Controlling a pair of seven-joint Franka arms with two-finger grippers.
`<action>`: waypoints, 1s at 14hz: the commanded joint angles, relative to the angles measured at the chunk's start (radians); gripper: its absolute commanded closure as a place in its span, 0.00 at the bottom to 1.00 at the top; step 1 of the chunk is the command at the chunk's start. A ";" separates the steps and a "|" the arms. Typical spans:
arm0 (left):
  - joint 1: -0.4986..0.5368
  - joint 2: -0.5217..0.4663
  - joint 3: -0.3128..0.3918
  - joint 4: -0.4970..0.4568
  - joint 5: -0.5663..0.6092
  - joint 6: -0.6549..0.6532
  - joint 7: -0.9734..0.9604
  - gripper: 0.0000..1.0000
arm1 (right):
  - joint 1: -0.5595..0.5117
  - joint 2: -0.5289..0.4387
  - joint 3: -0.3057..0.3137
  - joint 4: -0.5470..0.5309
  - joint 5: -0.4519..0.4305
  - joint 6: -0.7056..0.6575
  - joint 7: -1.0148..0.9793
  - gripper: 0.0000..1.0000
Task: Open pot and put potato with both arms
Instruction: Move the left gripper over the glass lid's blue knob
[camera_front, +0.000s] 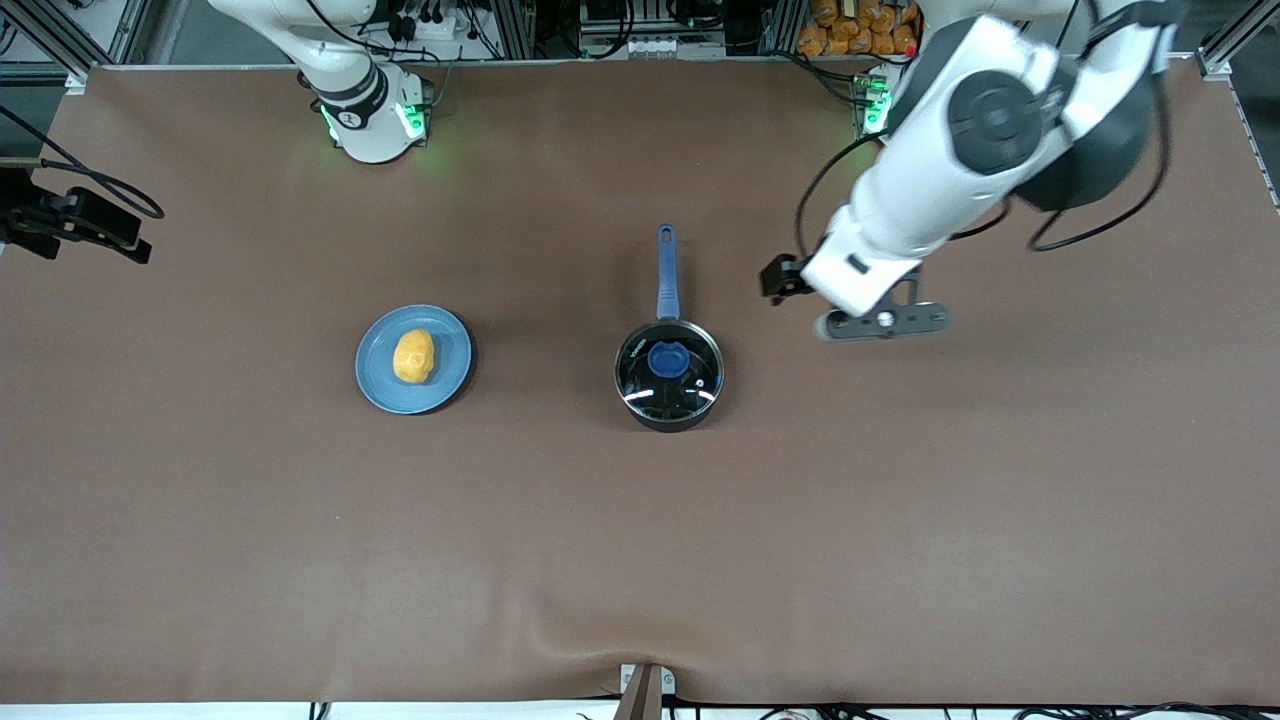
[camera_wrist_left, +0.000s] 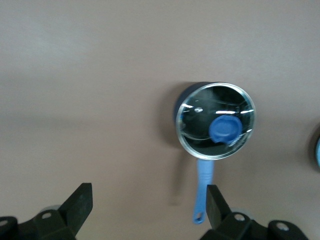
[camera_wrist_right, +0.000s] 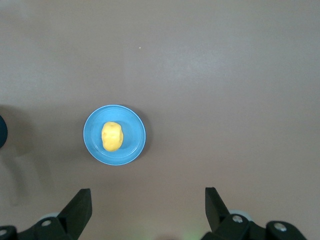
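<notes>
Front view: the left arm's wrist covers most of the left claw (camera_front: 880, 322), so its fingers are hard to read here, and the right claw is at the far left edge of this picture, the right arm's base showing at the top. On the brown table (camera_front: 640, 550) the pot (camera_front: 668, 374) sits mid-table, glass lid (camera_front: 668, 366) on with its blue knob (camera_front: 667, 358), blue handle (camera_front: 667, 272) pointing toward the robots' bases; what is inside cannot be made out. The potato (camera_front: 414, 356) lies on the light-blue plate (camera_front: 414, 359), toward the right arm's end, well apart from the pot. The left claw hangs over bare table beside the pot, toward the left arm's end. Left wrist view: left claw (camera_wrist_left: 149, 212) spread wide and empty, fingertips in view at the bottom of the frame, the lidded pot (camera_wrist_left: 215, 120) below and off to one side. Right wrist view: right claw (camera_wrist_right: 148, 212) wide and empty, high over the table, the potato (camera_wrist_right: 112, 136) alone on its plate (camera_wrist_right: 114, 134) below.
</notes>
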 joint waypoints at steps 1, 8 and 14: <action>-0.088 0.092 0.007 0.026 0.082 0.067 -0.131 0.00 | -0.014 0.002 0.007 0.009 0.016 -0.005 -0.001 0.00; -0.197 0.224 0.013 0.043 0.162 0.203 -0.201 0.00 | -0.014 0.002 0.005 0.009 0.016 -0.005 -0.001 0.00; -0.239 0.344 0.018 0.089 0.262 0.306 -0.322 0.00 | -0.016 0.004 0.005 0.009 0.016 -0.005 -0.003 0.00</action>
